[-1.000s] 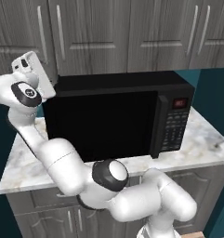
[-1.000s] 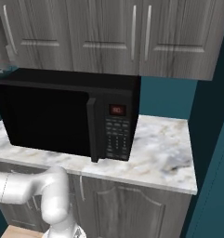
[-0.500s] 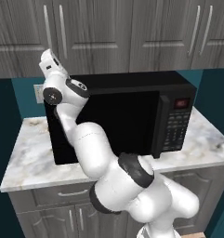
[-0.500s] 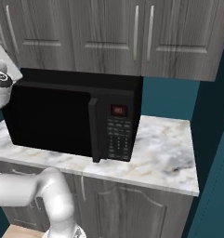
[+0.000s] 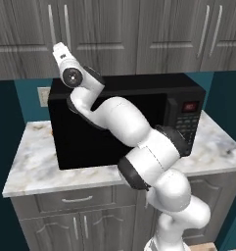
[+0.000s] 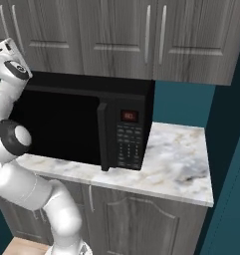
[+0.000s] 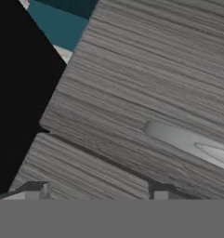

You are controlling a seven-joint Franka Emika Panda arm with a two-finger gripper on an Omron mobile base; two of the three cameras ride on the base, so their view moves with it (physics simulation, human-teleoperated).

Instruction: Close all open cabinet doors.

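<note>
Fingers (image 7: pixel 35 189) stood apart, holding nothing, their tips low at about 7 and 5 o'clock in the hand view, likely readied to push rather than grasp. Cabinet doors (image 7: pixel 155 79) lay just ahead toward 12 o'clock, a handle (image 7: pixel 187 142) at 3 o'clock; contact unclear.

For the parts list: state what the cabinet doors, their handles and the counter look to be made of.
Cabinet doors: grey wood or wood-look laminate with a matte finish; streaky grain runs across the panels, seen close in the hand view.
Handles: brushed silver metal, judging by the pale even sheen on the thin bars.
Counter: marble or a marble-look stone, white with grey-brown veining and a smooth, faintly glossy surface.
</note>
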